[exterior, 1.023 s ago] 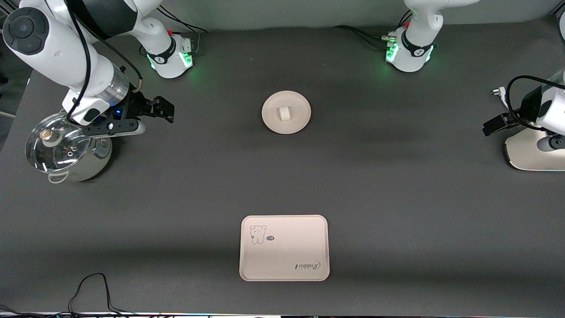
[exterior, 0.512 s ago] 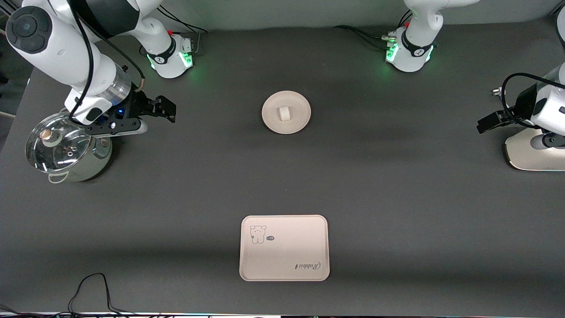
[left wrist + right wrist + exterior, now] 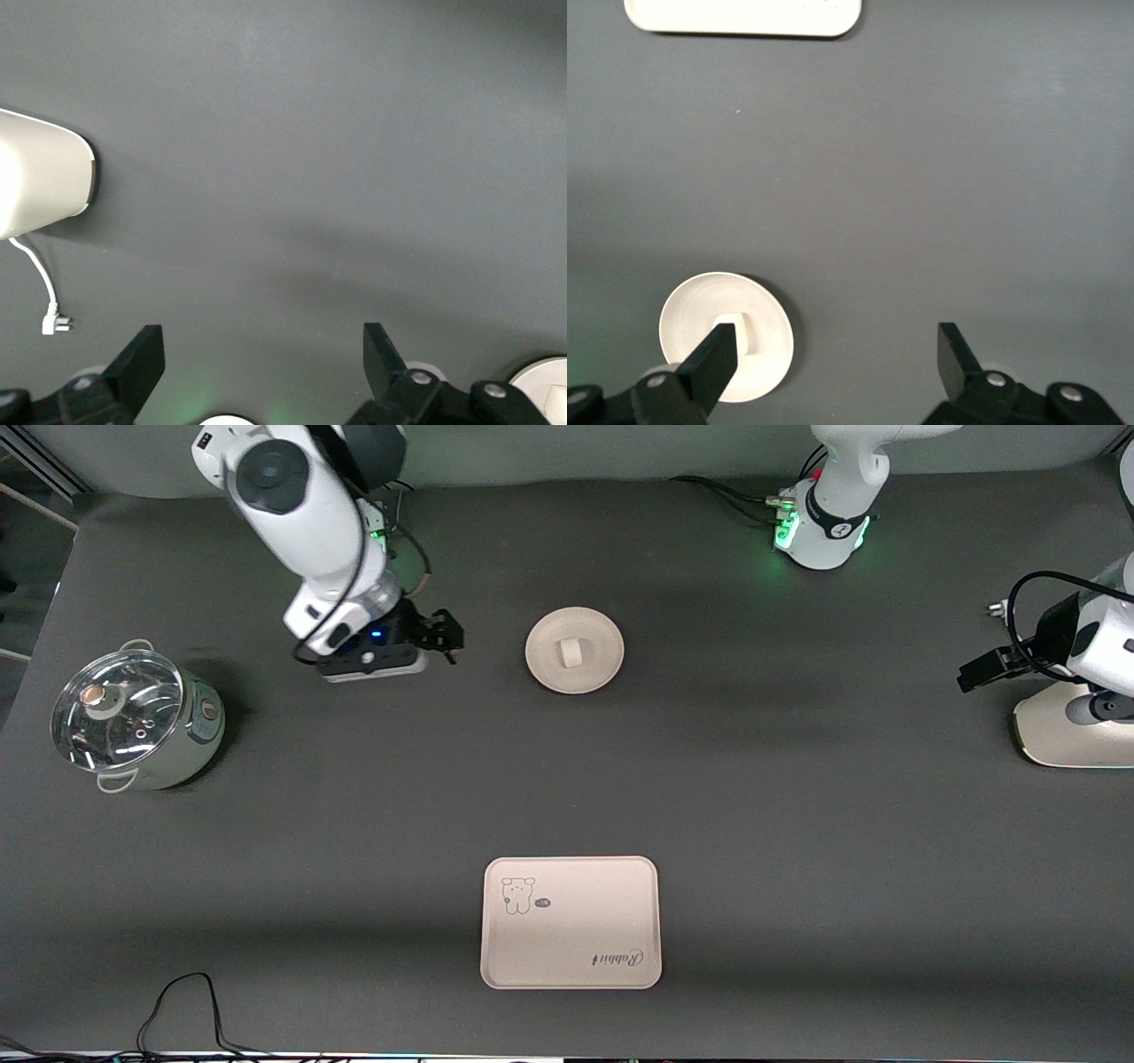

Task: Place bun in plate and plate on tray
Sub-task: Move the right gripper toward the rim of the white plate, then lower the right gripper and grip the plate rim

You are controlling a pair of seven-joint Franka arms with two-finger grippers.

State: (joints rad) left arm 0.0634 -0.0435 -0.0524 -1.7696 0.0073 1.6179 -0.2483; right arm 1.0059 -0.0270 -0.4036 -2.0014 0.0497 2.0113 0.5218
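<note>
The small white bun (image 3: 570,654) sits in the middle of the round cream plate (image 3: 602,634), which rests on the table nearer the arms' bases. The rectangular tray (image 3: 571,957) with its animal drawing lies nearer the front camera, apart from the plate. My right gripper (image 3: 447,638) hovers open and empty beside the plate, on the side toward the right arm's end. In the right wrist view, the plate (image 3: 766,363) and bun (image 3: 747,332) show by one finger of the right gripper (image 3: 833,345), and the tray (image 3: 744,16) shows too. My left gripper (image 3: 970,677) waits open over the left arm's end (image 3: 263,341).
A steel pot with a glass lid (image 3: 133,722) stands toward the right arm's end. A white appliance base (image 3: 1059,735) with a cord and plug (image 3: 997,608) sits under the left arm; it also shows in the left wrist view (image 3: 40,177). A black cable (image 3: 186,1001) loops along the front edge.
My right arm has swung from over the pot across the table to beside the plate. The left gripper shifted slightly and then held still. Both stay open.
</note>
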